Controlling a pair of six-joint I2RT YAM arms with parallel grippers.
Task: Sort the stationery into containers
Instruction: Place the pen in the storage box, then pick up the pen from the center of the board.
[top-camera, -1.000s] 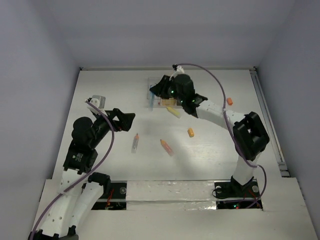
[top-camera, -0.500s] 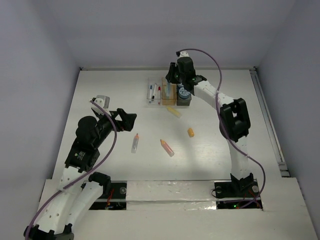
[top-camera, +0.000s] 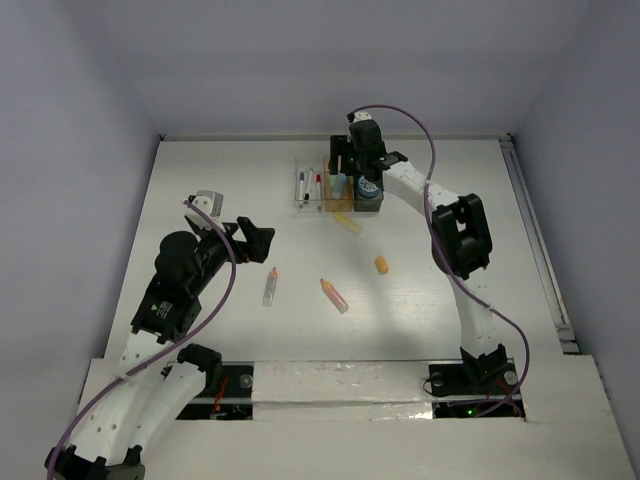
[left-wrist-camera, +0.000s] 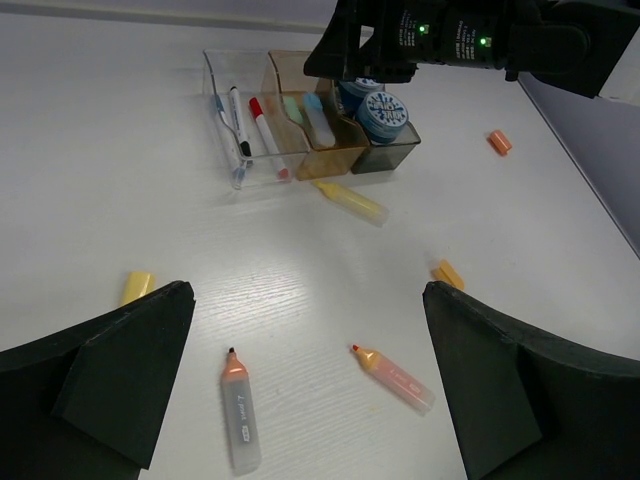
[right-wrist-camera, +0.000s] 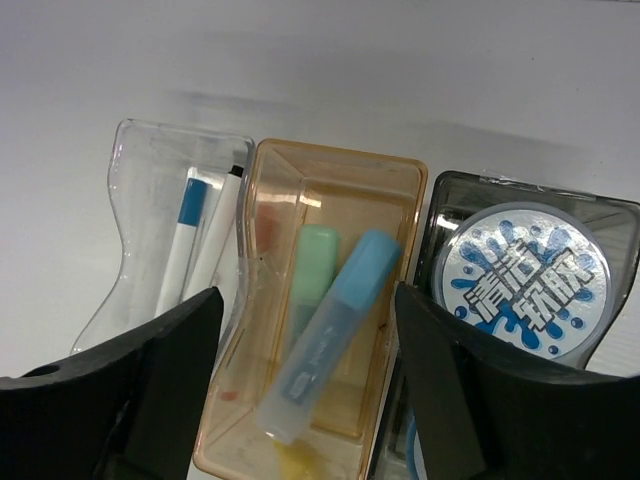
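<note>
Our right gripper (right-wrist-camera: 305, 385) hung over the containers, jaws well apart and gripping nothing. Directly beneath it, the blue marker (right-wrist-camera: 330, 330) lay loose in the orange bin (right-wrist-camera: 340, 165), beside a green marker (right-wrist-camera: 315, 260). Our left gripper (left-wrist-camera: 308, 300) stood spread wide and empty. Below it, between its fingers, lay a grey-bodied marker (left-wrist-camera: 240, 410) and a pink-bodied marker (left-wrist-camera: 395, 375).

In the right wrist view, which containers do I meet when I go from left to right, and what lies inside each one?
Clear bin with white pens → orange bin with a green marker and a blue marker → dark grey bin with two blue-white tubs.
</note>
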